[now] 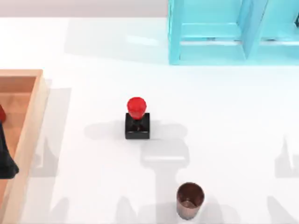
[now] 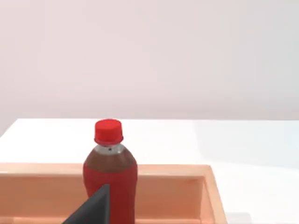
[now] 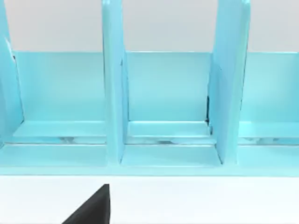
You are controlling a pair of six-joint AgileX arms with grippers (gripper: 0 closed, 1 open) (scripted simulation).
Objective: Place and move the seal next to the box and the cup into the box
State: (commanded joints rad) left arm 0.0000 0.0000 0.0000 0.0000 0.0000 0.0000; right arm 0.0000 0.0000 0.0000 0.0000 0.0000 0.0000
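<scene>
Seal [image 1: 137, 120] stands upright mid-table, red knob up, well apart from box [image 1: 29, 140]; claw states unclear.

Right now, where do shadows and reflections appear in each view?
Top view: soft grey shadows on the table around the seal; the cup gleams. Left wrist view: the bottle is glossy. Right wrist view: the turquoise shelf shines.

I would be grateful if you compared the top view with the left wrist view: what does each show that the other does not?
Top view alone: the black-based, red-knobbed seal mid-table, the copper-brown metallic cup nearer the front, and the turquoise shelf unit at the back right. Left wrist view alone: a red-capped bottle of dark drink standing upright in the box. Shared: the light-brown wooden box and the white table.
</scene>
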